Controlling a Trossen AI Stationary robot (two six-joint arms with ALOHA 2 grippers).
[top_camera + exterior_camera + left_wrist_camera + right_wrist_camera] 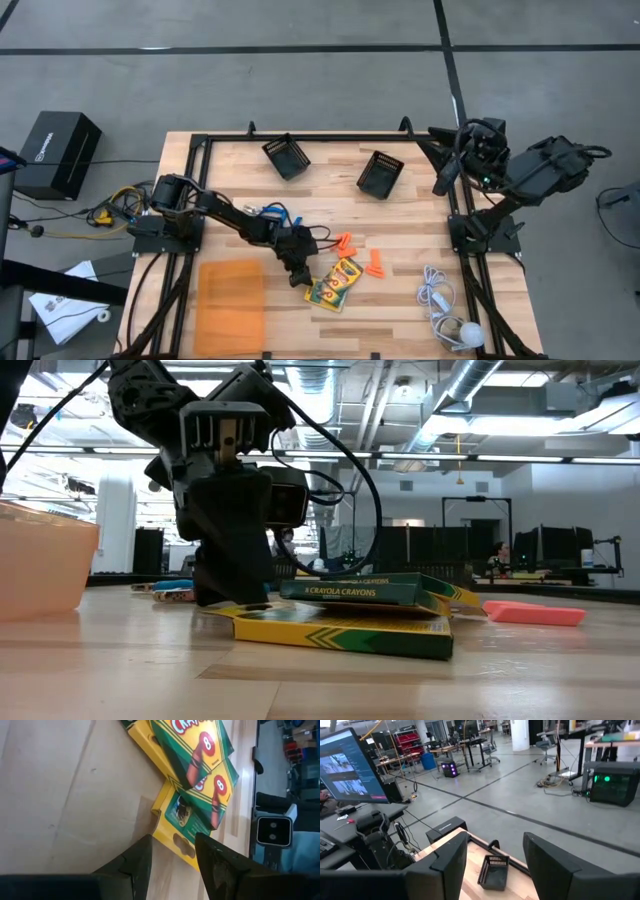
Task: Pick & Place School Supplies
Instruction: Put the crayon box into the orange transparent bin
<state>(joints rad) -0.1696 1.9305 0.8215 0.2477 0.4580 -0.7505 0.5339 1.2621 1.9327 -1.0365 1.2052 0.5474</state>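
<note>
A small pile of yellow-and-green crayon boxes [335, 283] lies overlapped on the wooden table, near its front middle. The lowest box [177, 827] lies flat on the wood. My left gripper [172, 852] is open and slants down at the pile's left end [235, 595], one finger on each side of the lowest box's corner. Orange stubby pieces [375, 265] lie just behind the pile. A blue-handled tool [275, 213] lies under my left arm. My right gripper [442, 175] is open, raised high at the table's right edge, with nothing between its fingers [495, 850]. My left gripper stands with its two fingers on either side of the lowest box's yellow corner [165, 820], coming from the table's left and slanting down. I cannot tell whether the fingers touch the box. The box lies flat on the table.
Two black mesh bins [285, 155] [380, 172] stand at the back of the table. An orange translucent tray [232, 305] lies at the front left. A white cord with a round bulb [445, 310] lies at the front right.
</note>
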